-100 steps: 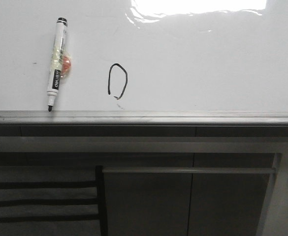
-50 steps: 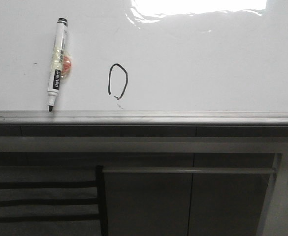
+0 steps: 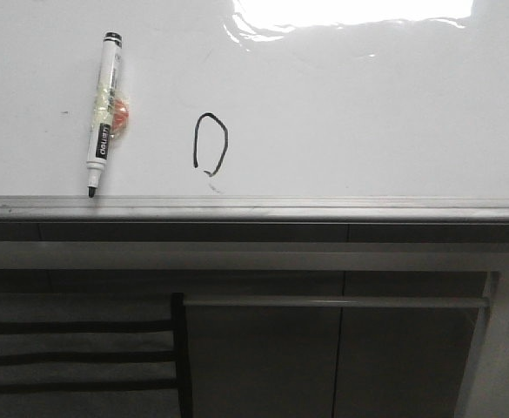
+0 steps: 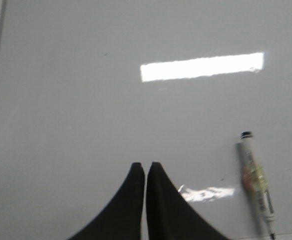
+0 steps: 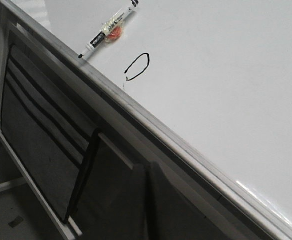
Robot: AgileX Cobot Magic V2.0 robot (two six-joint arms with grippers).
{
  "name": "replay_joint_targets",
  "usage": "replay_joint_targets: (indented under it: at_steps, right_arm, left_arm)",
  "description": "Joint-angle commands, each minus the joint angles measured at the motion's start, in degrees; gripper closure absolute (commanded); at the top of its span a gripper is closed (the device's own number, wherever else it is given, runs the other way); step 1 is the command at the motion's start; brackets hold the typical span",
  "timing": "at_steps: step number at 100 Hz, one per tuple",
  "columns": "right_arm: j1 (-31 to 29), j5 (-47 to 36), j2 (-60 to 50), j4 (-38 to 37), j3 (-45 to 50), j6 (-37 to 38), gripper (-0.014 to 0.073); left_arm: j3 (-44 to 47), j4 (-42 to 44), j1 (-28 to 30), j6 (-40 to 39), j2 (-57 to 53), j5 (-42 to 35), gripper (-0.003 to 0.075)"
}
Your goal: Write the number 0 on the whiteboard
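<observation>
The whiteboard (image 3: 367, 113) is glossy white with glare and a grey metal edge strip. The number 0 (image 3: 210, 142) is drawn on it as a thin black oval, open at its bottom; it also shows in the right wrist view (image 5: 137, 66). A white marker (image 3: 104, 113) with orange tape lies on the board left of the 0, tip at the edge strip, uncapped. It shows in the left wrist view (image 4: 257, 183) and the right wrist view (image 5: 110, 32). My left gripper (image 4: 146, 165) is shut and empty above bare board, apart from the marker. My right gripper (image 5: 146, 167) is shut and empty, off the board beside the cabinet.
Grey cabinet panels (image 3: 263, 348) and a grey panel with black stripes stand below the board's edge strip (image 3: 254, 207). A tiny dark smudge (image 3: 63, 112) marks the board left of the marker. Strong glare (image 3: 350, 10) sits at the board's far side.
</observation>
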Motion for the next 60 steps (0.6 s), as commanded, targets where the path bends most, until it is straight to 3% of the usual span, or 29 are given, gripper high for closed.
replay_joint_targets:
  at_steps: [1,14,34,60]
  right_arm:
    - [-0.4,-4.2,-0.8,-0.5,-1.5,0.1,0.0662]
    - [-0.4,-4.2,-0.8,-0.5,-1.5,0.1,0.0662]
    - [-0.4,-4.1,-0.8,-0.5,-1.5,0.1,0.0662]
    - [-0.4,-4.1,-0.8,-0.5,-1.5,0.1,0.0662]
  left_arm:
    - [-0.9,-1.0,3.6,-0.6,1.9,-0.9,0.074]
    - [3.5,-1.8,6.0,-0.6,2.0,-0.8,0.074]
    - [11.0,-4.1,4.3,-0.6,-2.1,-1.1,0.074]
    - [10.8,-5.2,3.1,5.0,-2.1,11.5,0.074]
